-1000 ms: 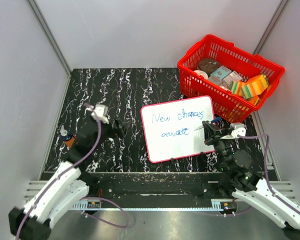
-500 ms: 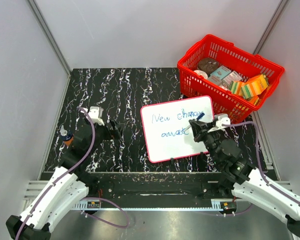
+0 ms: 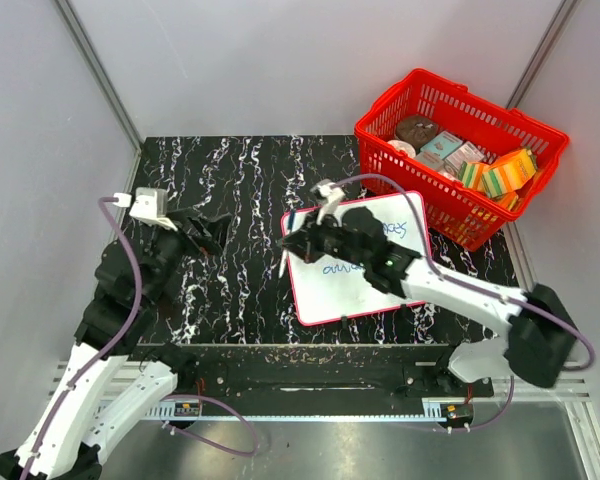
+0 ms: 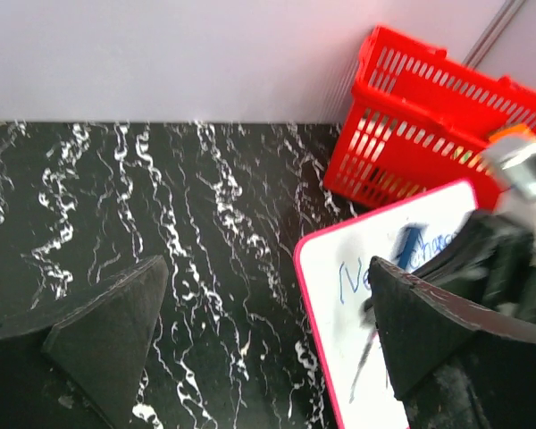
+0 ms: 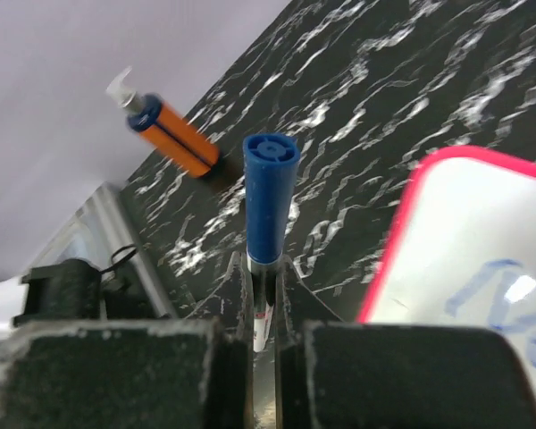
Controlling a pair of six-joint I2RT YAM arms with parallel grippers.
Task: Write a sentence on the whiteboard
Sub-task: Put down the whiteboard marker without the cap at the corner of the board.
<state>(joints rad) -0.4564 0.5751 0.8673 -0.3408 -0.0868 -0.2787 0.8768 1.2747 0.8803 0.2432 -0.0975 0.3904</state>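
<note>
Item: whiteboard (image 3: 360,295), white with a red rim, lying flat on the black marbled table (image 3: 250,170). Sentence (image 3: 345,270): blue script in two lines across the upper half of the board, the first line largely hidden under the right arm, the lower half of the board bare. Right gripper (image 3: 298,238): reaches across the board to its left rim, clamped shut on a blue marker (image 5: 270,192) held between the fingers, its butt end toward the wrist camera; the tip is clear of the board. Left gripper (image 3: 205,228): above the table left of the board, apart from it, jaws spread wide and holding nothing. Red basket (image 3: 435,205): packed with small boxes, against the board's far right corner. Orange bottle (image 5: 170,138): farther left of the board, beyond the left arm. Step in hand, as judged: writing part done, marker carried high above the board toward the open left gripper as if to hand it over. Next move calls for: left gripper to close on the marker and take it from the right.
</note>
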